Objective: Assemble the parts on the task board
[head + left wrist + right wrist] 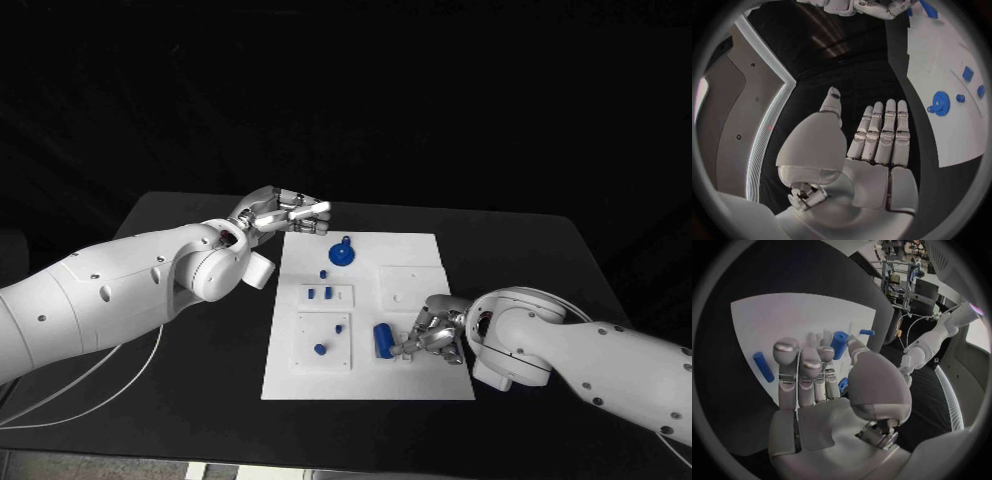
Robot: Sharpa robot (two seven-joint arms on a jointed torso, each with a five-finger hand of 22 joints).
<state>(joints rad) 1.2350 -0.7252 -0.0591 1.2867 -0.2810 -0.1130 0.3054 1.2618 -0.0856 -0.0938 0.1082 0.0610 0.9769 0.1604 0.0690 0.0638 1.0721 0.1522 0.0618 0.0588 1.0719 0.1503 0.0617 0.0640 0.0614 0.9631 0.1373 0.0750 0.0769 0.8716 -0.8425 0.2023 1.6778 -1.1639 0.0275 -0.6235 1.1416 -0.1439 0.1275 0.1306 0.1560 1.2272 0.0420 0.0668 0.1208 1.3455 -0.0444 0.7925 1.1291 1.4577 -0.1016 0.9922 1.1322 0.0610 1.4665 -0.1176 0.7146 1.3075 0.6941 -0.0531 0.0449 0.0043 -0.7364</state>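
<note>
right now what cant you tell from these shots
- Whether the right hand touches or grips the blue cylinder: head view, the fingers cover its end.
- A blue part behind that hand's fingers: right wrist view, mostly hidden.
- What the small blue parts on the task board are: head view, too small.

Parts (pixel 384 339) on task board (pixel 418 380), mid-table (pixel 548 250)

A black table (pixel 519 240) carries the white task board (pixel 418 385), which lies between the left hand (pixel 284 212) and right hand (pixel 434 336)
</note>
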